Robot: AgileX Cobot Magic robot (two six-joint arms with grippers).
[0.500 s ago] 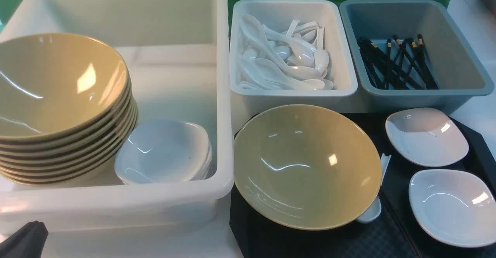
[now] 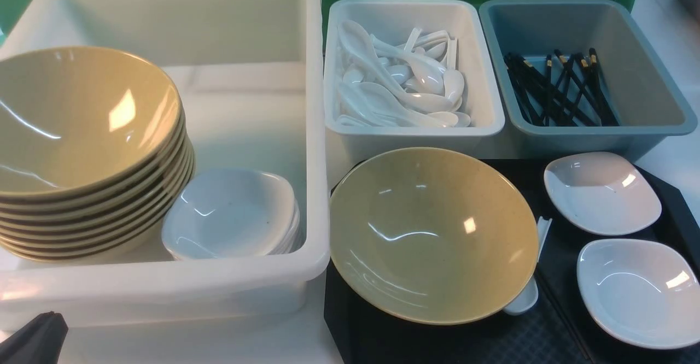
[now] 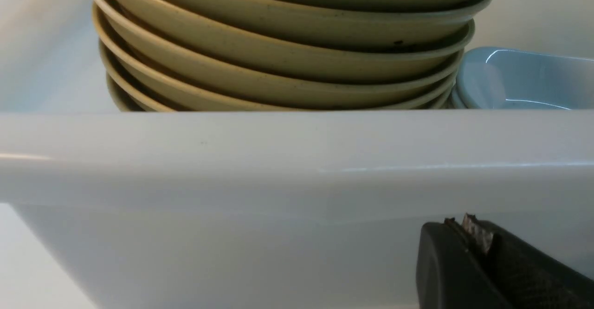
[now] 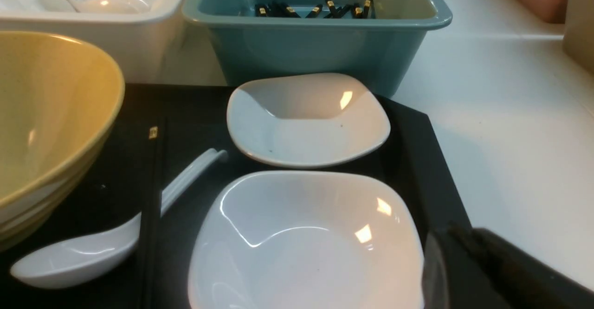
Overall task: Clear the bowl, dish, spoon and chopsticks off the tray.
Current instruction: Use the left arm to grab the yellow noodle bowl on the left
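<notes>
The mustard-tan bowl stands on the left of the black tray. The white spoon lies beside it, its scoop partly under the bowl's rim. The black chopsticks lie across the spoon's handle. Two white dishes stand on the tray's right, one far and one near. My left gripper is low at the front left, shut and empty, facing the big bin's wall. My right gripper looks shut and empty, held up short of the near dish.
The big white bin on the left holds a stack of tan bowls and stacked white dishes. Behind the tray stand a white bin of spoons and a grey-blue bin of chopsticks.
</notes>
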